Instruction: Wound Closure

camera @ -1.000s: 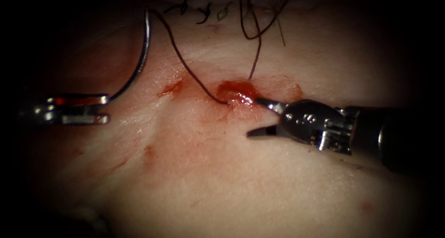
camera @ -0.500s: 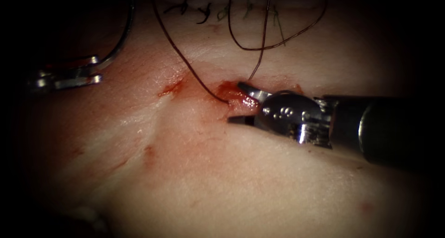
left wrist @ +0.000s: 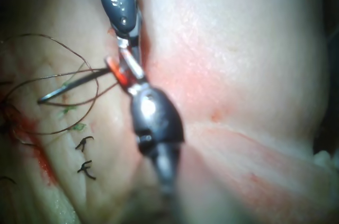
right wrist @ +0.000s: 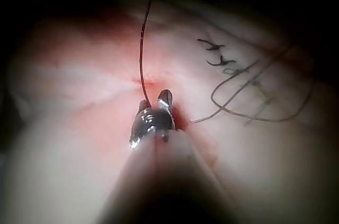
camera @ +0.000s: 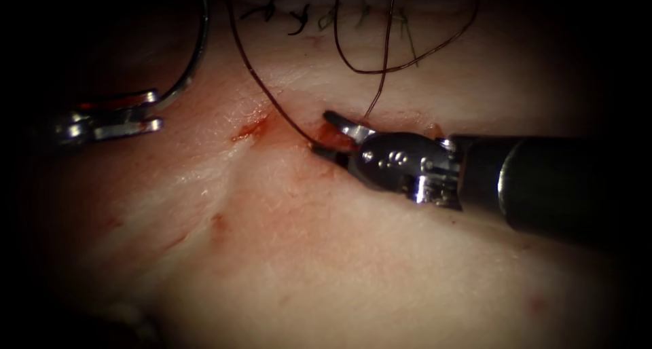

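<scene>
While the left tool point(camera: 139, 111) grips the curved needle point(camera: 193, 57) near one end, clear of the tissue point(camera: 326, 254) and well left of the cut point(camera: 336, 137), the right tool point(camera: 329, 133) sits at the cut with its jaws parted around the thread point(camera: 272, 101). Red fluid point(camera: 250, 128) marks the cut, and cut ends of thread point(camera: 299, 15) lie beyond it.

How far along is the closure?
Done: knots with cut ends sit at the far end of the cut. In hand: the left claw holds the needle near one end, clear of the tissue, left of the cut. The right claw is open at the thread where it enters the wound, which remains unclosed.
</scene>
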You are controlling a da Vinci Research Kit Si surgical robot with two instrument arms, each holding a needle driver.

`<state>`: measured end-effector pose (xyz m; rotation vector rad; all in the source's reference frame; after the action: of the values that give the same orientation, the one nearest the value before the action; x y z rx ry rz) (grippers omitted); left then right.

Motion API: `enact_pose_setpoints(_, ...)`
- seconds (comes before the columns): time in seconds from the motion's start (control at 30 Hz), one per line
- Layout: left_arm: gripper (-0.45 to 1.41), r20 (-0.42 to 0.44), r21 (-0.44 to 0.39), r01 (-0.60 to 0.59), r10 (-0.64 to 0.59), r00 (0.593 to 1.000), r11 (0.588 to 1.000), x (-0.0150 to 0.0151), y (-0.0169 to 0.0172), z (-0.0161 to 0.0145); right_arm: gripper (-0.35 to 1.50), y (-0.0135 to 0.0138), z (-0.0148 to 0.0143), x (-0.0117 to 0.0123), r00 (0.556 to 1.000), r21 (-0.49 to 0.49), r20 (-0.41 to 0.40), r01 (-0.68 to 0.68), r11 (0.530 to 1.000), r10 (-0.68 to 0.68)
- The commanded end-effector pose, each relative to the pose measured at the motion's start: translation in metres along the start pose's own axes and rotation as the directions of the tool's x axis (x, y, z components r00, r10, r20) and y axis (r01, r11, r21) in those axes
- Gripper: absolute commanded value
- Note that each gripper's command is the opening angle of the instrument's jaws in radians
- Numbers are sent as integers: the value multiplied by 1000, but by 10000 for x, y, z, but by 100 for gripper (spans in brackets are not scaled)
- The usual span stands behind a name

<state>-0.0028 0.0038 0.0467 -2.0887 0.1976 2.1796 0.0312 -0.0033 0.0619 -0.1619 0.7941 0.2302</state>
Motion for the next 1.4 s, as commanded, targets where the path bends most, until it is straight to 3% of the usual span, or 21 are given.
enact_pose_setpoints(0.03,-45,-1,-4,0,0,1000,1000,-7,4,6,-35,-11,11,-4,1000,14,2,6,1000,-6)
enact_pose_setpoints(0.23,-45,-3,-10,-1,1,1000,1000,-8,5,4,-35,-24,11,-14,999,39,36,26,999,-27)
enact_pose_setpoints(0.33,-45,-4,-11,-1,1,1000,1000,-8,5,3,-35,-48,4,-15,998,54,55,22,998,-25)
enact_pose_setpoints(0.43,-45,-1,-13,-3,3,1000,1000,-9,7,3,-35,-80,-9,-1,998,82,63,-3,997,-2)
enact_pose_setpoints(0.63,-45,-2,-21,-16,16,1000,1000,-12,15,7,-35,-106,-21,29,998,111,66,-18,994,11)
enact_pose_setpoints(0.77,-45,-2,-27,-17,17,1000,999,-15,21,13,-35,-117,-26,45,997,122,70,-29,992,20)
enact_pose_setpoints(0.9,-45,-4,-28,-12,12,1000,1000,-16,22,15,-35,-107,-27,44,996,104,89,-35,994,26)
enact_pose_setpoints(0.97,-45,-4,-28,-12,12,1000,1000,-16,21,14,49,-98,-27,42,994,66,100,-40,997,33)
enact_pose_setpoints(1.03,-45,-5,-29,-12,12,1000,999,-16,21,14,116,-87,-28,37,995,-28,74,-62,998,64)
enact_pose_setpoints(1.13,-45,-6,-30,-12,12,1000,999,-17,20,13,141,-69,-31,31,995,-99,49,-79,992,84)
enact_pose_setpoints(1.4,-45,-2,-30,-14,14,1000,999,-18,22,15,146,-41,-19,12,992,-142,72,-89,986,100)
